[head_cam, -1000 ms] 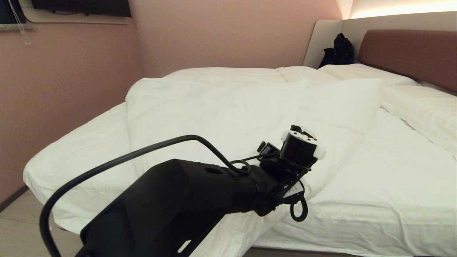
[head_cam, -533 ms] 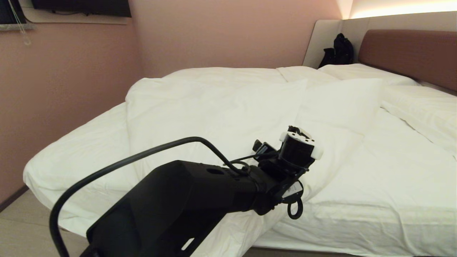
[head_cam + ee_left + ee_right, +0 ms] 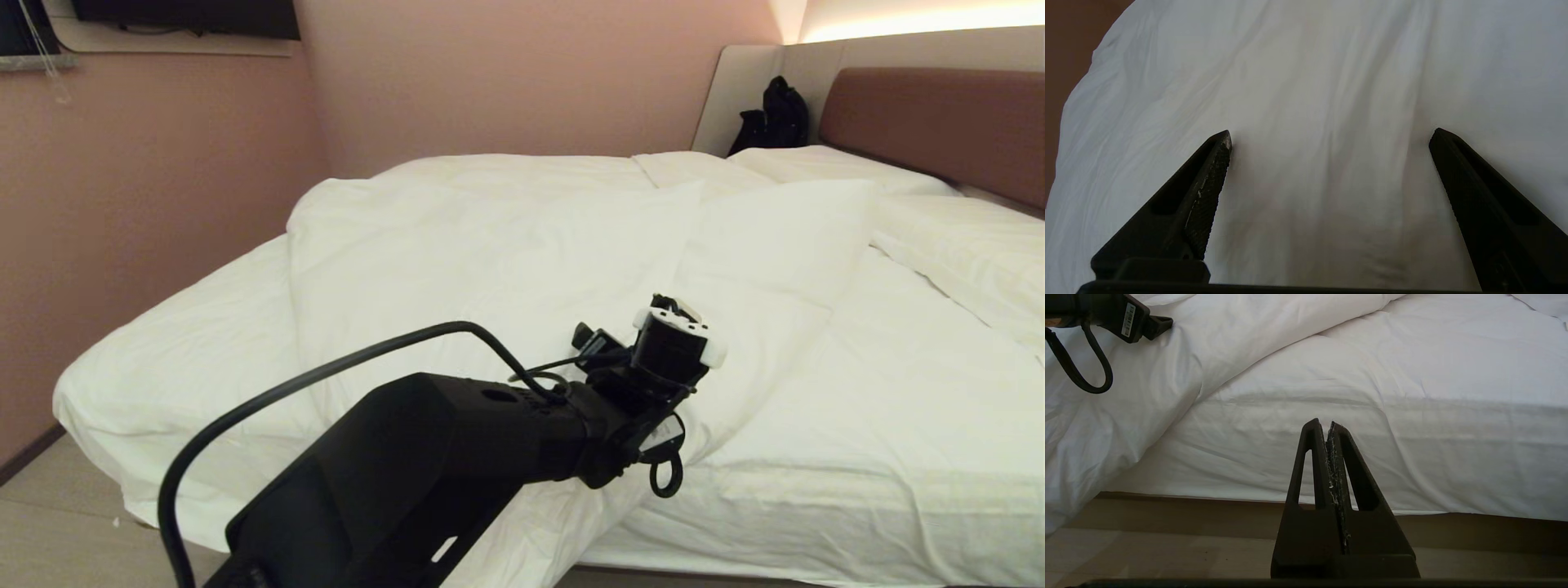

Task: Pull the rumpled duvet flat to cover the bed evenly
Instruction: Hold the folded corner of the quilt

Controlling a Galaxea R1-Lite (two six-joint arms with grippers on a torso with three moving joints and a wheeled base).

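The duvet (image 3: pixel 506 253) is lying rumpled across the bed (image 3: pixel 882 457), one fold spilling over the near edge. The left gripper (image 3: pixel 1331 136) is hovering over it, jaws spread wide with bare cloth between the fingers (image 3: pixel 1208 192). The right gripper (image 3: pixel 1329 425) is hanging beside the mattress, jaws pressed together on nothing.
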